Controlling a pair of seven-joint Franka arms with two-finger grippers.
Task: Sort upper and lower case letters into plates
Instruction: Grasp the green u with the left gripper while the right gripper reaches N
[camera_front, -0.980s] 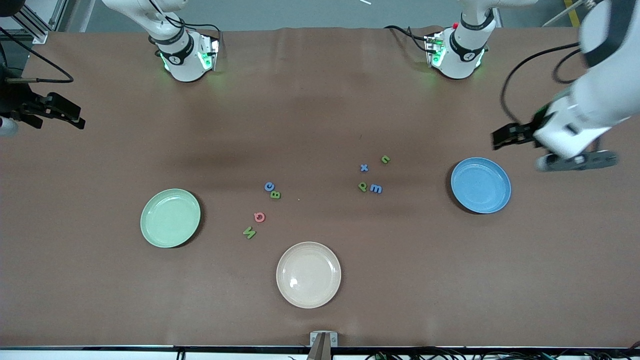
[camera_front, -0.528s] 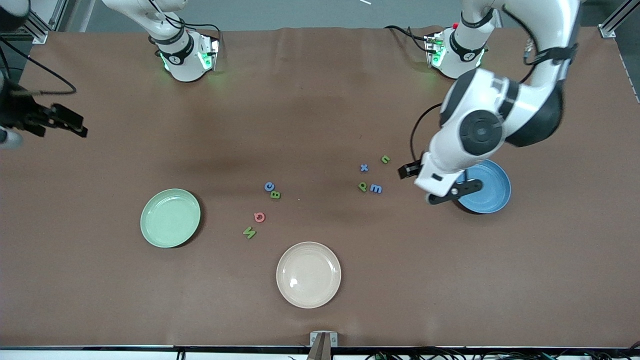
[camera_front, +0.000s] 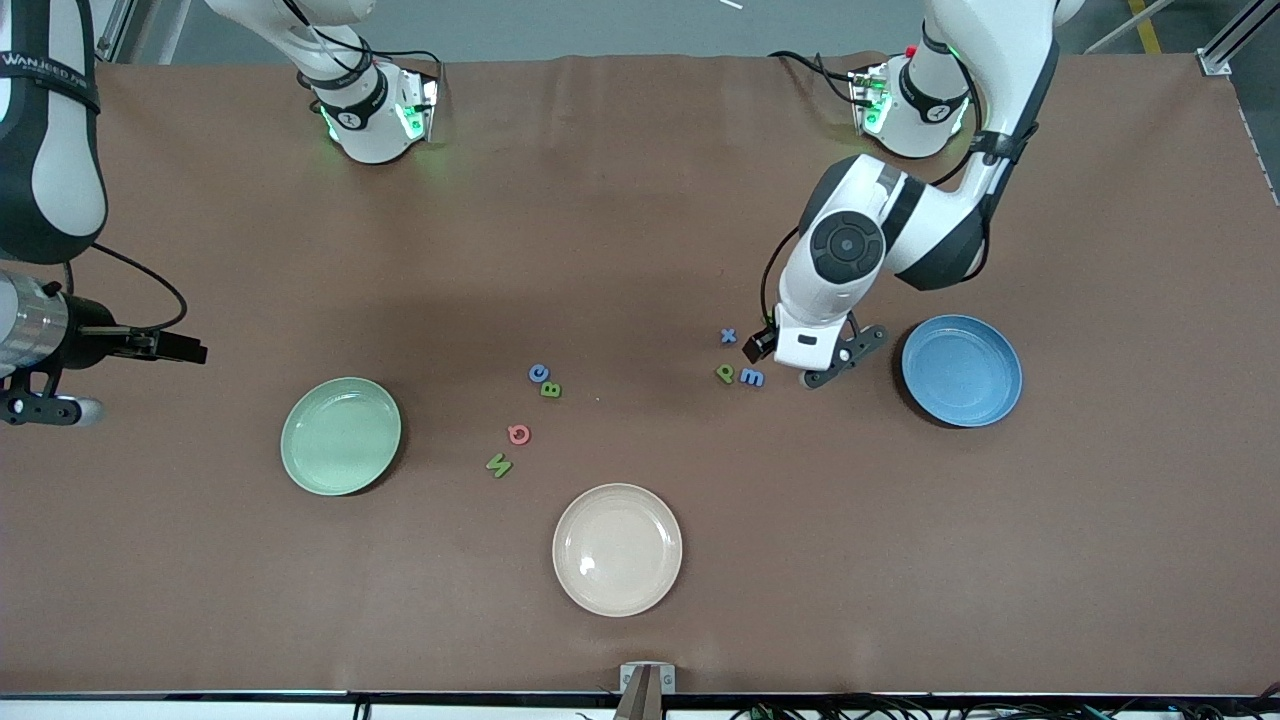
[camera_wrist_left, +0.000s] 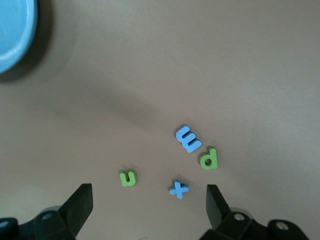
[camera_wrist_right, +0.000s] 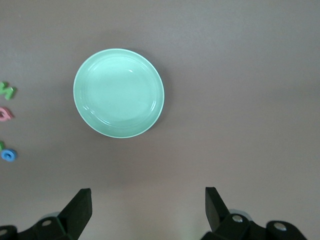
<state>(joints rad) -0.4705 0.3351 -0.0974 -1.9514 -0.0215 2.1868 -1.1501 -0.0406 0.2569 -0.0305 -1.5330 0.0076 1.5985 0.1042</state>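
Nearest on the counter (camera_front: 900, 560): cream plate (camera_front: 617, 549). Farther: mint plate (camera_front: 340, 436), toward the right arm's end, and blue plate (camera_front: 961, 370), toward the left arm's end, both empty. Between them: capitals M, Q, B, O; lowercase p, m, x, u. Left claw (camera_wrist_left: 149, 206) released above the lowercase cluster. Right claw (camera_wrist_right: 147, 206) released, near the mint plate.
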